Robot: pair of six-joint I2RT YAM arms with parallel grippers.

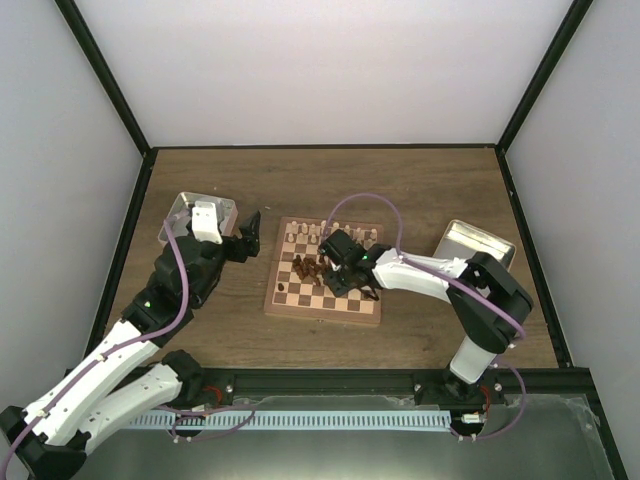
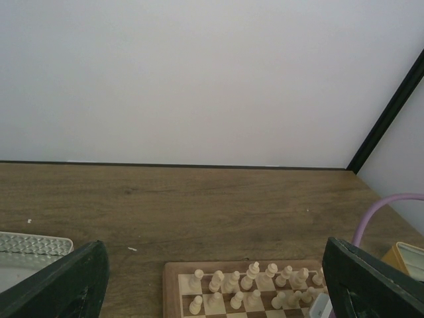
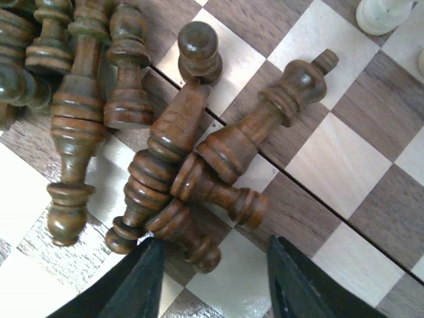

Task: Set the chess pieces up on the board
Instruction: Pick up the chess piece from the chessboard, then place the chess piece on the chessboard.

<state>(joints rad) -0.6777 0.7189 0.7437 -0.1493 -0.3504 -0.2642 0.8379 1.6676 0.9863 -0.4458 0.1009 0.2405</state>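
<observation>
A: How's your light?
B: Bright, even, from overhead, with soft shadows only. Glare washes the nearest pale squares on the board [image 3: 341, 169], and the right gripper [image 3: 215, 244] blurs at your frame's bottom edge.

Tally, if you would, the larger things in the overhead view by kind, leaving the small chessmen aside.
Square wooden checkered chessboard: 1
Shallow rectangular metal trays: 2, one on the left and one on the right
White and black robot arms: 2, left and right
Total: 5
</observation>
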